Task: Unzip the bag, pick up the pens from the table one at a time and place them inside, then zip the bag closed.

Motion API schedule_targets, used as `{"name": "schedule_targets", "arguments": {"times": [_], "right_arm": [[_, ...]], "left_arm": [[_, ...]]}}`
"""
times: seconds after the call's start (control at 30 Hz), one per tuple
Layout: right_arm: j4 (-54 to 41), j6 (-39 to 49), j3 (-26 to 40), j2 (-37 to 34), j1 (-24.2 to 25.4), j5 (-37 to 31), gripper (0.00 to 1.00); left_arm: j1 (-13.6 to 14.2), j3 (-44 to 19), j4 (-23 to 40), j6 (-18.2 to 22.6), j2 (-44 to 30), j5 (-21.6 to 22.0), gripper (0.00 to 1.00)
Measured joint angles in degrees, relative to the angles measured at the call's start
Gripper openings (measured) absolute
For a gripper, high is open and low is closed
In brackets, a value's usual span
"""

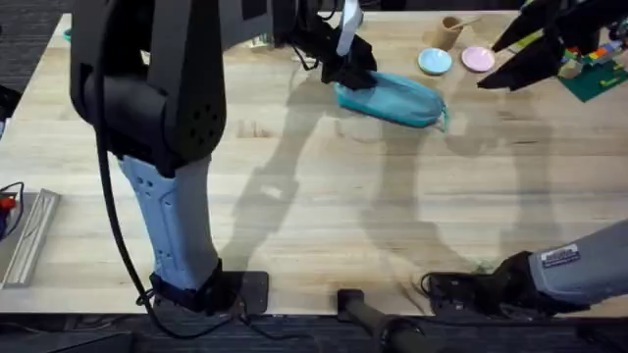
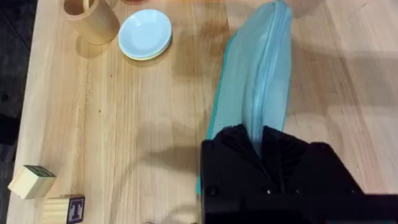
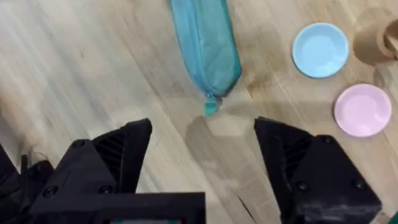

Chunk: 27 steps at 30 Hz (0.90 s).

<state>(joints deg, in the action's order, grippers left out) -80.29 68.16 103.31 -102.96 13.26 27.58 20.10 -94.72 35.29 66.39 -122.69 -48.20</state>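
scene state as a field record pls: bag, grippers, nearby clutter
bag: teal pouch lying on the table, zipper looks closed along its length, pull tab at the end toward the dishes
left gripper: shut on the pouch's zipper seam, at the end away from the dishes
right gripper: open, above bare table, apart from the pouch's tab end
pens: none identifiable on the tabletop
clutter: light-blue dish, pink dish, wooden cup, letter blocks
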Motion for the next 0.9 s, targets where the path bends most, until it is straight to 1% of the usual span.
{"name": "schedule_targets", "arguments": {"times": [0.2, 0.23, 0.27, 0.3, 0.33, 0.4, 0.43, 0.5, 0.73, 0.9], "right_arm": [[0.02, 0.00, 0.00, 0.02, -2.57, -1.07, 0.995], [0.02, 0.00, 0.00, 0.02, -2.90, -1.08, 0.995], [0.02, 0.00, 0.00, 0.02, -3.24, -1.10, 0.995], [0.02, 0.00, 0.00, 0.02, -3.52, -1.10, 0.995], [0.02, 0.00, 0.00, 0.02, -3.72, -1.10, 0.995], [0.04, 0.00, 0.00, 0.02, -3.88, -1.10, 0.995], [0.11, 0.00, 0.00, 0.02, -3.88, -1.12, 0.995], [0.27, 0.00, 0.00, 0.02, -3.88, -1.23, 0.995], [0.97, 0.00, 0.00, 0.02, -3.88, -1.25, 0.996], [1.21, 0.02, 0.00, 0.02, -3.88, -1.27, 0.996]], "left_arm": [[0.00, 0.00, -0.02, 0.00, 0.00, 0.02, 0.052], [0.00, 0.00, -0.07, -0.02, 0.00, 0.02, 0.106], [-0.07, 0.00, -0.24, 0.10, 0.02, 0.03, 0.198], [-0.23, 0.00, -0.41, 0.00, 0.01, 0.01, 0.361], [-0.46, 0.00, -0.37, 0.00, 0.02, 0.02, 0.503], [-1.02, 0.00, -0.34, 0.00, 0.00, 0.04, 0.833], [-1.28, 0.00, -0.29, -0.27, 0.00, 0.04, 0.954], [-1.67, 0.00, 0.08, -0.24, 0.00, 0.04, 0.990], [-1.73, 0.00, 1.16, -0.24, 0.00, 0.06, 0.992], [-1.70, 0.00, 3.25, -0.24, 0.02, 1.24, 0.992]]}}
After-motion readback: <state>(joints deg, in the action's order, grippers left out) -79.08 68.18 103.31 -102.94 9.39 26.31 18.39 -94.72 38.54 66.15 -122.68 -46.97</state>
